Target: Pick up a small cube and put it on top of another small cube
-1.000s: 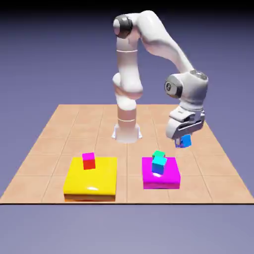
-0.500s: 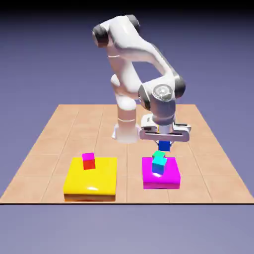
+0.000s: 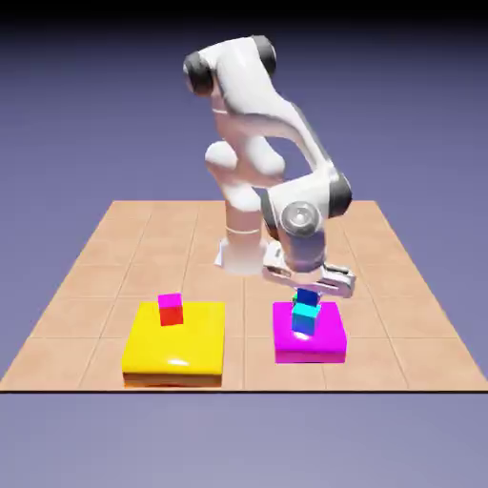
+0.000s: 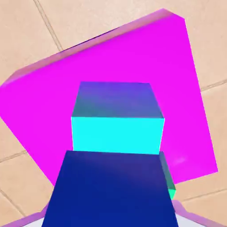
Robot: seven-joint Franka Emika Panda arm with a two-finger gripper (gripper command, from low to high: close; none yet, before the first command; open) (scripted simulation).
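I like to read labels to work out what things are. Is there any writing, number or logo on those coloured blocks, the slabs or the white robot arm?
None: no text, number or logo shows in either view.
The small dark-blue cube, small light cyan cube, flat magenta slab, flat yellow slab and white robot arm are all plain.
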